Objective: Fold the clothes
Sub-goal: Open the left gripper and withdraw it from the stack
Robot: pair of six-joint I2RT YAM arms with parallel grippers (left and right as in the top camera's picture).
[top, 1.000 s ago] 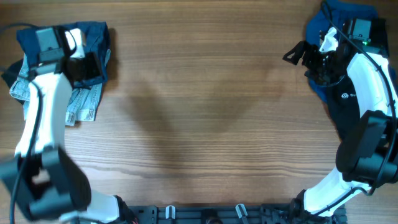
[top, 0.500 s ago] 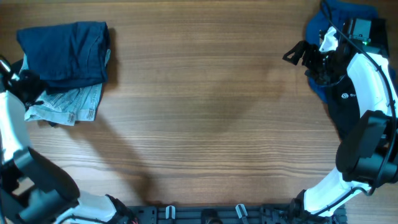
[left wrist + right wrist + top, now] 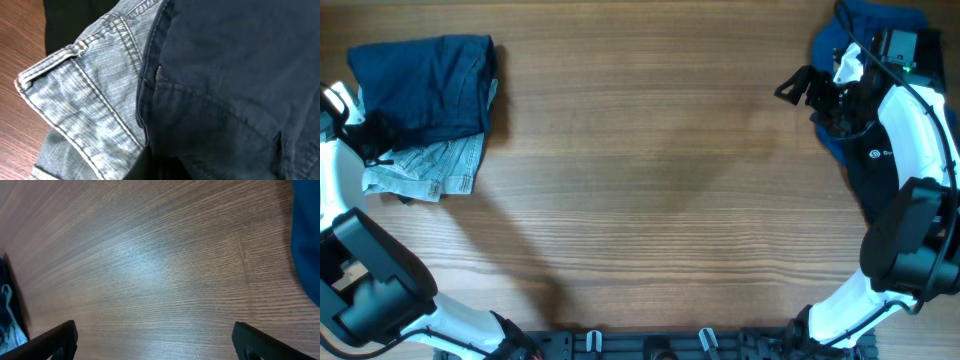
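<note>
The folded dark navy trousers (image 3: 425, 85) lie at the far left on top of the light-wash jeans (image 3: 432, 170). My left gripper (image 3: 370, 135) sits at the left edge of this pile. In the left wrist view the jeans (image 3: 85, 100) and the trousers (image 3: 235, 85) fill the frame, and the gripper (image 3: 160, 170) shows as one dark shape at the bottom centre, jaws together. My right gripper (image 3: 798, 87) is open and empty over bare wood (image 3: 155, 340). Behind it lie the royal-blue garment (image 3: 880, 20) and the black garment (image 3: 865, 175).
The wooden table (image 3: 650, 180) spans the whole view. A blue cloth edge (image 3: 307, 245) shows at the right of the right wrist view. A black strip (image 3: 70, 20) shows beside the jeans. The arm bases stand at the front edge.
My left arm has swung off the top of the pile to its left edge, uncovering the navy trousers. The pile and the right arm have not moved.
</note>
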